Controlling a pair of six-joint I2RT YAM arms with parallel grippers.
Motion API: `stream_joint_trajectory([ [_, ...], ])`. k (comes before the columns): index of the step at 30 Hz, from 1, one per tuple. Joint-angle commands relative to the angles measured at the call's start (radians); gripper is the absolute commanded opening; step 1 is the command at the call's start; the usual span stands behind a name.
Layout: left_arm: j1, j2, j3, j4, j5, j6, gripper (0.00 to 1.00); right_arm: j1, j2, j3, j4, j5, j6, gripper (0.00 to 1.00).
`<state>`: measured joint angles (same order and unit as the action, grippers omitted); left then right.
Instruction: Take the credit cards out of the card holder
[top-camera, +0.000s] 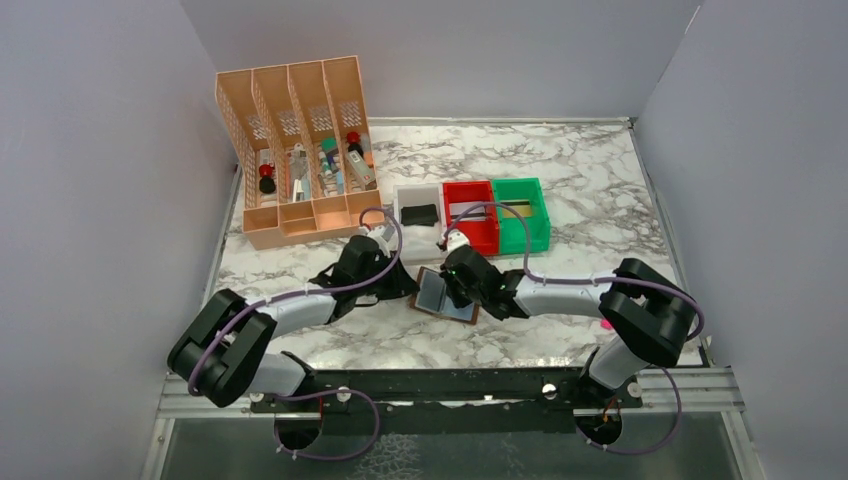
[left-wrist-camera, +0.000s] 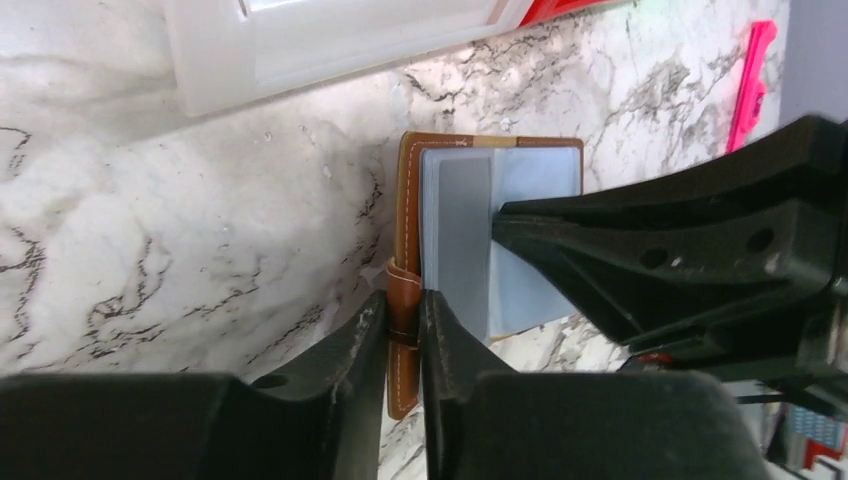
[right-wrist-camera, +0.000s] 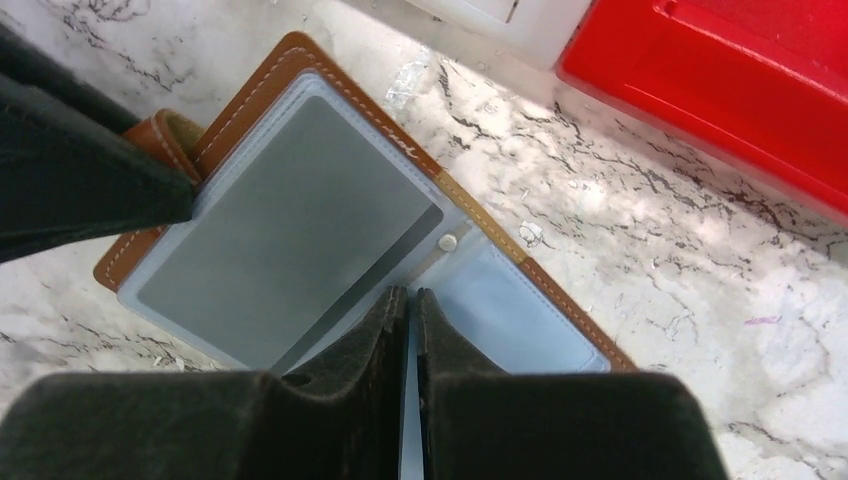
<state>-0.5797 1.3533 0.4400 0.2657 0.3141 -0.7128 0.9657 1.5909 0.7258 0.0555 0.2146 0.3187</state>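
L gripper on open brown card holder, shiny grey-blue inside.

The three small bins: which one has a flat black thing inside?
The white bin, leftmost of the three, beside the red bin; the black thing lies in it.

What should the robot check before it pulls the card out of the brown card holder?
1. Card holder lies open on the marble table: ok.
2. Left fingers pinch its brown strap: ok.
3. Right fingers closed on a clear sleeve edge: ok.
4. Right fingers also grip the grey card: cannot tell.
5. Grey card out of its pocket: not ok, it sits inside.
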Motion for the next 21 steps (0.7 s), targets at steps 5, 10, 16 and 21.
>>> stream_joint_trajectory([
  [5, -0.068, -0.082, -0.093, 0.078, -0.079, -0.057, 0.00, -0.019, 0.034, 0.145, -0.210, -0.014, 0.240, 0.19],
  [10, -0.137, -0.155, -0.160, 0.077, -0.162, -0.133, 0.00, -0.019, 0.019, 0.180, -0.277, -0.036, 0.374, 0.33],
  [16, -0.155, -0.288, -0.244, 0.073, -0.262, -0.243, 0.00, -0.012, -0.025, 0.094, -0.190, -0.149, 0.477, 0.45],
  [21, -0.162, -0.373, -0.277, 0.047, -0.332, -0.281, 0.00, 0.022, -0.051, 0.061, -0.188, -0.117, 0.510, 0.49],
])
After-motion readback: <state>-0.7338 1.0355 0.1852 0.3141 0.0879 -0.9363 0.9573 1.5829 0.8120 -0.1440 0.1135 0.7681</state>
